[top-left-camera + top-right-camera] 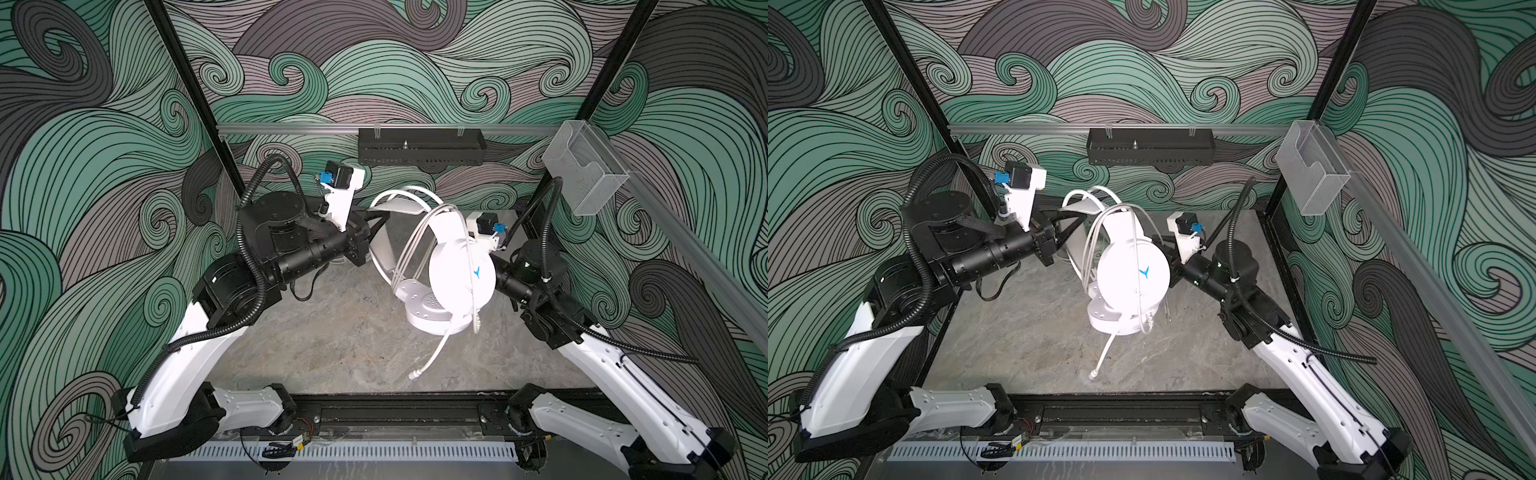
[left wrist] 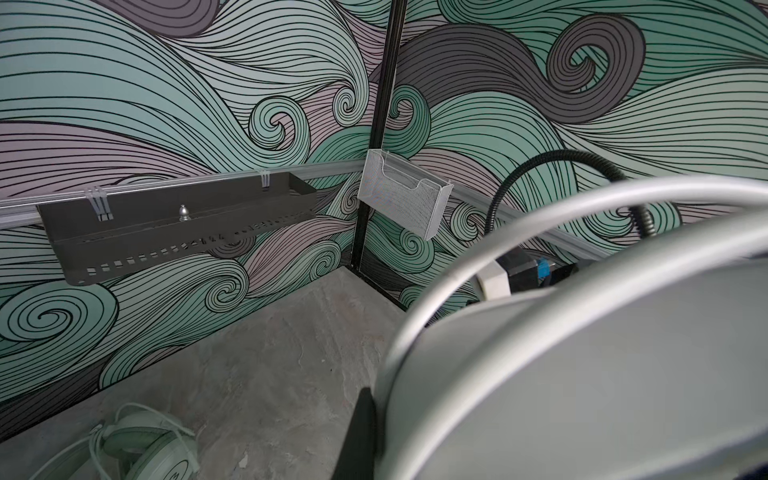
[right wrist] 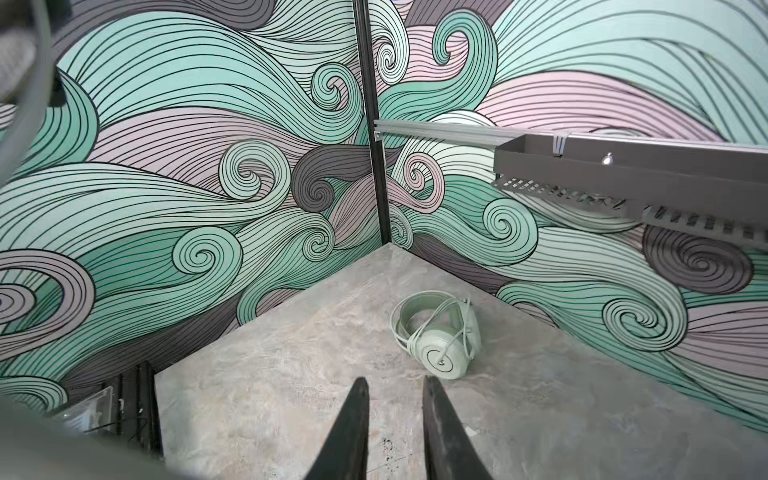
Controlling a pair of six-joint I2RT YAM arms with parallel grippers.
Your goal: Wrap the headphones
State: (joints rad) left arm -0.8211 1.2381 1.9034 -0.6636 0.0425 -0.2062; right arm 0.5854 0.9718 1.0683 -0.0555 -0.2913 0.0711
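Swirling green-and-grey wave-patterned walls [image 1: 104,166] around a grey marbled tabletop [image 1: 332,340], left gripper [image 1: 380,219] clenched on the upright white over-ear headset [image 1: 453,270] at centre, pale mint headset [image 3: 436,340] lying by the back wall, right gripper [image 3: 392,380] released, empty, silver-grey mesh holder [image 1: 586,174] far right.

The right tool [image 3: 395,380] holds its two dark fingers [image 3: 347,432] apart, with only bare grey surface [image 3: 266,374] in the gap. Beyond the tips, near the corner post [image 3: 376,187], the mint green headphones [image 3: 436,338] lie on the surface, cable [image 3: 440,316] looped around them. A dark slotted tray [image 3: 623,174] hangs on a rail [image 3: 436,131] on the wave-patterned wall [image 3: 166,166].
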